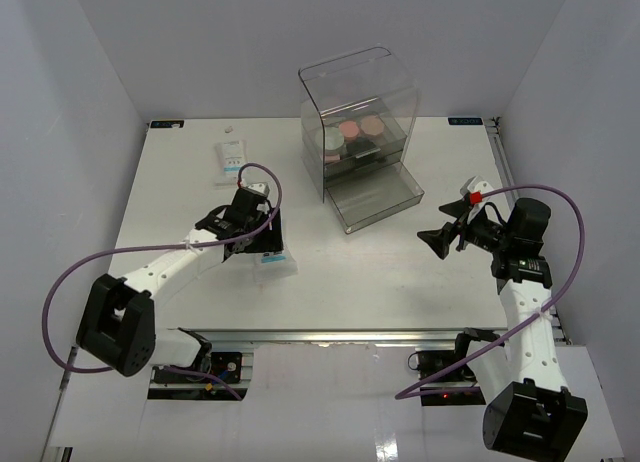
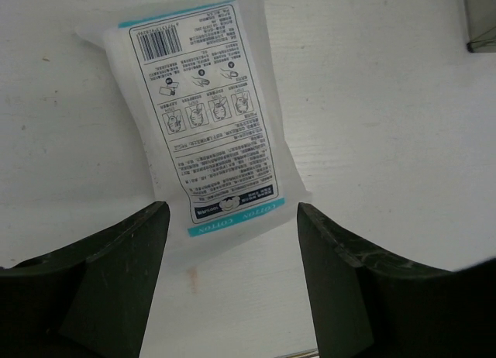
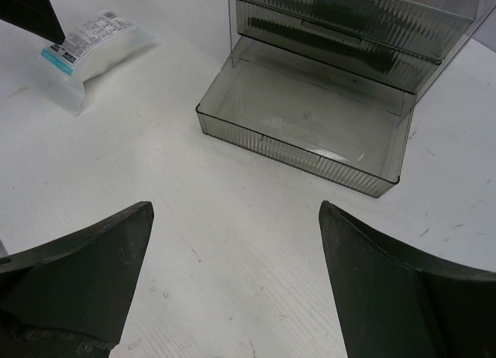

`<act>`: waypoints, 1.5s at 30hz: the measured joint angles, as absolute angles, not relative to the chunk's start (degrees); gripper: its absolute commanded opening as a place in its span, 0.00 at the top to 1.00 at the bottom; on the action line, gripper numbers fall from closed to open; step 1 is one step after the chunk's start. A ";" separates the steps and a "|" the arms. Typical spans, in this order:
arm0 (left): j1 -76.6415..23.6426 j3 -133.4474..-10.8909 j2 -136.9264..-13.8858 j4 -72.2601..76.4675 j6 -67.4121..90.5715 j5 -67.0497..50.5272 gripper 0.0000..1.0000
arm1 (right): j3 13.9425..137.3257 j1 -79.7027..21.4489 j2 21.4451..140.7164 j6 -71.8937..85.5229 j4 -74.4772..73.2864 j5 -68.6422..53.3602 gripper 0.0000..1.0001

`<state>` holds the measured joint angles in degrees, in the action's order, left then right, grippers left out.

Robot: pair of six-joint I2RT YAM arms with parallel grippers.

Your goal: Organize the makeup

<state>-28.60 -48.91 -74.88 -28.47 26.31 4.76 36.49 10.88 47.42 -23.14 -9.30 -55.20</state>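
left gripper (image 2: 230, 222) hangs spread over the white cotton-pad sachet (image 2: 205, 102) lying flat on the table, jaws straddling its near end without touching it, likely lined up to pinch. right gripper (image 3: 236, 242) gapes empty before the open bottom drawer (image 3: 294, 153) — probably the sachet's destination. round compacts (image 1: 360, 130) sit inside the organizer (image 1: 355, 87) — their number is blurred.

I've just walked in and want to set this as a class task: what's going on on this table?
The left gripper hangs over a white sachet lying flat on the table, with its open jaws on either side of the sachet's near end. The right gripper hovers open and empty in front of the clear organizer, whose bottom drawer is pulled out and empty. Round compacts sit on an upper level. A second sachet lies farther back.
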 measured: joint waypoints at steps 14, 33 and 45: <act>-28.60 -50.52 -83.39 -30.42 26.81 9.83 0.39 | 35.75 12.00 47.29 -23.18 -9.50 -57.32 0.07; -28.70 -51.28 -81.28 -26.17 28.47 0.15 1.00 | 35.75 13.17 46.83 -23.01 -9.50 -58.33 0.08; -45.75 -73.81 -88.45 -11.28 41.92 -7.77 1.00 | 35.75 15.38 44.60 -22.90 -9.51 -58.25 0.08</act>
